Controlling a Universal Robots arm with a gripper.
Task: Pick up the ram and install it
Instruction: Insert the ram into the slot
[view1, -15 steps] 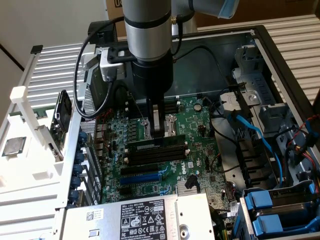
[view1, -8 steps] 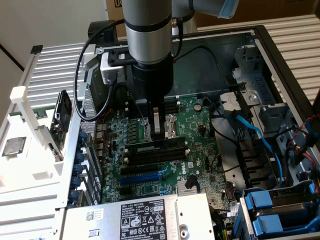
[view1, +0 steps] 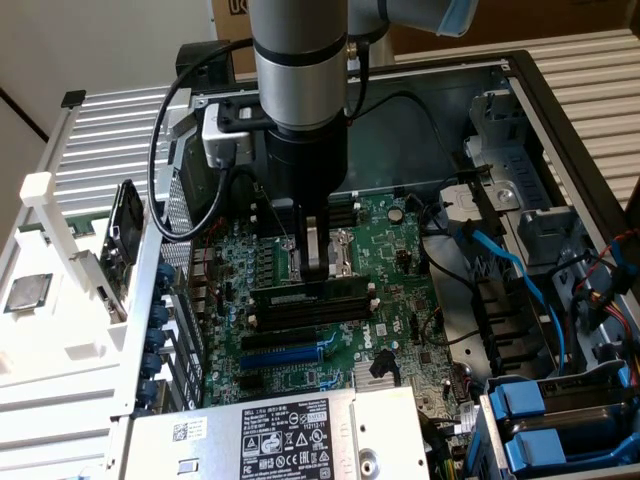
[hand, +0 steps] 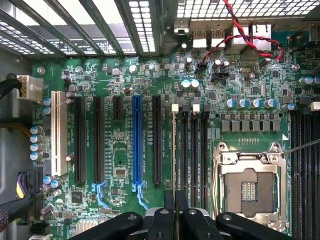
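The ram is a long dark-green stick with a pale label, standing on edge along the row of black memory slots on the green motherboard. My gripper comes straight down onto its top edge, with its fingers shut on the ram near the middle. In the wrist view the ram appears edge-on as a thin line over the slot farthest from the processor socket, running up from my gripper. I cannot tell whether the stick is fully seated in the slot.
The motherboard lies inside an open computer case. A blue expansion slot and black slots lie beside the memory slots. A silver power supply stands in front, with blue cables at the exterior view's right. A square processor chip rests on the white rack.
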